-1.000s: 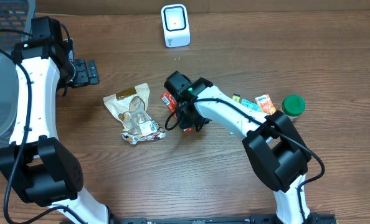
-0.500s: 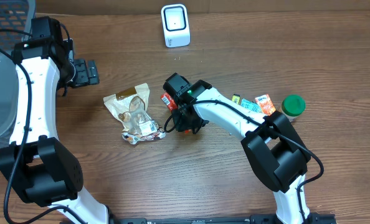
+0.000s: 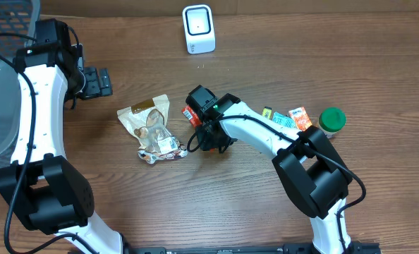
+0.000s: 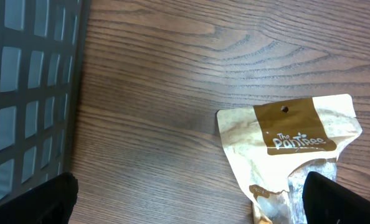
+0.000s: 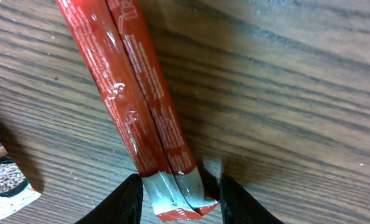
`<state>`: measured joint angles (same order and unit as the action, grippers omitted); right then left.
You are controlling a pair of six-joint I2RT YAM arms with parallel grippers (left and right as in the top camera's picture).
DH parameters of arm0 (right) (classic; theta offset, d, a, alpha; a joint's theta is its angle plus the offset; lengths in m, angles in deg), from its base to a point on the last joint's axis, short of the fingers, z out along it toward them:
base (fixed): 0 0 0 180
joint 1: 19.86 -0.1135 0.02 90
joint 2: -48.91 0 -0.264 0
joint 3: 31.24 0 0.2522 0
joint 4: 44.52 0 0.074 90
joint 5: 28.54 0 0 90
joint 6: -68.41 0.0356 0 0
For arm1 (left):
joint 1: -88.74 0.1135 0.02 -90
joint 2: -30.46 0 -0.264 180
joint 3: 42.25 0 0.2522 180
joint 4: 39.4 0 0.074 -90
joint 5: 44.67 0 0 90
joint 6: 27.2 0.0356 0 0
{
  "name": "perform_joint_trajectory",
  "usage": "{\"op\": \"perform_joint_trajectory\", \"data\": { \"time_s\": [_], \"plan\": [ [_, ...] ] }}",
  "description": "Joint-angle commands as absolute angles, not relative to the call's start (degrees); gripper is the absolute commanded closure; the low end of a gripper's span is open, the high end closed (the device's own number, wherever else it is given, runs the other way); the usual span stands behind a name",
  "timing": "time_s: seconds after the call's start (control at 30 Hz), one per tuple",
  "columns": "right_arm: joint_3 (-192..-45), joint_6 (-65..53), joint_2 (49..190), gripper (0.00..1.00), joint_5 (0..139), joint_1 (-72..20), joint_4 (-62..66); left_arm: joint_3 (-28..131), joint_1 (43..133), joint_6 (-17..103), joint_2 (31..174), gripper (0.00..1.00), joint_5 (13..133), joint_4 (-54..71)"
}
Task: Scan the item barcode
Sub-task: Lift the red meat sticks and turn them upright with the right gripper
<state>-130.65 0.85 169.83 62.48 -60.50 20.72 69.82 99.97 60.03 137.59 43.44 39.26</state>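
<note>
The right pincer [image 5: 180, 193] closes narrowly on the silver crimped end of a red stick packet [image 5: 129, 93], its two fingers [image 5: 126, 200] flanking the seal on either side. The packet is a joined pair of red sticks. It lies flat on the wooden surface [image 5: 297, 93] and runs away from the fingertips at a slant. A corner of a printed wrapper [image 5: 4, 186] shows just off to one side of the pincer.

Seen from overhead, the white barcode scanner [image 3: 198, 28] stands upright well apart from the right pincer, near the far edge of the surface. A tan snack pouch [image 3: 149, 121] lies near the pincer, on its side away from the arm. Behind the pincer, alongside the right arm's forearm, sit small colourful packets [image 3: 294, 116] and a green-lidded jar [image 3: 331, 120].

The left pincer [image 4: 188, 186] stands wide and holds nothing, its dark fingers [image 4: 29, 202] at the two lower corners of its wrist view. The brown top of the snack pouch, printed "The Pantree", lies near the finger on one side. The grey mesh basket [image 4: 23, 93] stands beside the other finger.
</note>
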Motion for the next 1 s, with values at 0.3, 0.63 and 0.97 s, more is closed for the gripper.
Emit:
{"op": "perform_joint_trajectory", "data": {
  "time_s": [0.3,0.63,0.97],
  "plan": [
    [-128.1,1.1,168.0,0.83,57.3,-60.8,19.6,71.0,99.6,60.9,136.5,0.0,43.9,39.2],
    [-128.1,1.1,168.0,0.84,57.3,-60.8,19.5,71.0,99.6,60.9,136.5,0.0,43.9,39.2],
    [-128.1,1.0,168.0,0.95,59.0,-60.8,19.5,71.0,99.6,60.9,136.5,0.0,43.9,39.2]
  ]
}}
